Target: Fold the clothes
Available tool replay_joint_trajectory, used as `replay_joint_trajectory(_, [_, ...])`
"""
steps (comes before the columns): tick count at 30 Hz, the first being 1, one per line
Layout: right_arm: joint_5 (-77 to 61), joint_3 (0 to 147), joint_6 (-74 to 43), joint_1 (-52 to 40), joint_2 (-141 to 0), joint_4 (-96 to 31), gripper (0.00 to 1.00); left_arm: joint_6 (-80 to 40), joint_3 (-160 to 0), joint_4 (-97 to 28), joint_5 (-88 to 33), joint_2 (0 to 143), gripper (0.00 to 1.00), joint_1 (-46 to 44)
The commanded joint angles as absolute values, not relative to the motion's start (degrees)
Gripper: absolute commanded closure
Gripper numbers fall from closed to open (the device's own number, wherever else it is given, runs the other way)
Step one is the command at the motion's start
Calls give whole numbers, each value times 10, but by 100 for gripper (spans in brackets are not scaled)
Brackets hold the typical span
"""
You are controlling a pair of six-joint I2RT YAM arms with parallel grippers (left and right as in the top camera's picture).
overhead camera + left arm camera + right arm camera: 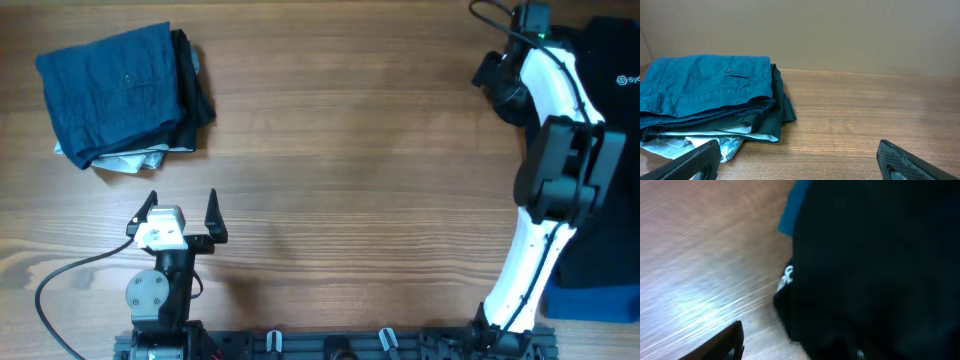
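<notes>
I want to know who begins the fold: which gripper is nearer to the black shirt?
Right. The right gripper is at the black shirt's edge. The left gripper stands open far away on the opposite side, near the folded blue stack.

Overhead above table (350, 150), wrist views low, close
</notes>
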State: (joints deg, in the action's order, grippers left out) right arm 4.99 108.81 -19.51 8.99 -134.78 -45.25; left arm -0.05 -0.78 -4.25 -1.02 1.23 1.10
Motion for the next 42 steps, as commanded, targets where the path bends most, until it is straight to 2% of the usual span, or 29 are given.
replay_joint_trajectory(1, [64,1098,-215,91,-1392,-446,34,9,-4,-43,-15,12,0,8])
replay_joint_trajectory(2, [64,1098,-223,91,-1394,-446,46,9,-4,-43,-15,12,0,8])
replay_joint_trajectory(3, [64,1098,-227,91,-1397,-445,69,9,-4,-43,-15,12,0,8])
replay_joint_trajectory(5, [62,1098,-226,91,-1397,-440,94,9,-4,-43,-15,12,0,8])
replay_joint_trajectory(6, [62,1100,-219,91,-1393,-439,96,9,-4,-43,-15,12,0,8])
replay_joint_trajectory(12, [47,1103,-186,90,-1344,-444,96,9,-4,-43,-15,12,0,8])
replay_joint_trajectory(19, [-104,1103,-166,81,-1285,-450,96,9,-4,-43,-15,12,0,8])
replay_joint_trajectory(23, [-145,1102,-176,55,-1285,-462,96,9,-4,-43,-15,12,0,8])
replay_joint_trajectory(29, [-150,1102,-197,-38,-1285,-461,95,9,-4,-43,-15,12,0,8])
replay_joint_trajectory(33, [-124,1101,-215,-126,-1290,-454,91,9,-4,-43,-15,12,0,8])
replay_joint_trajectory(42, [-85,1101,-214,-261,-1311,-446,93,9,-4,-43,-15,12,0,8])
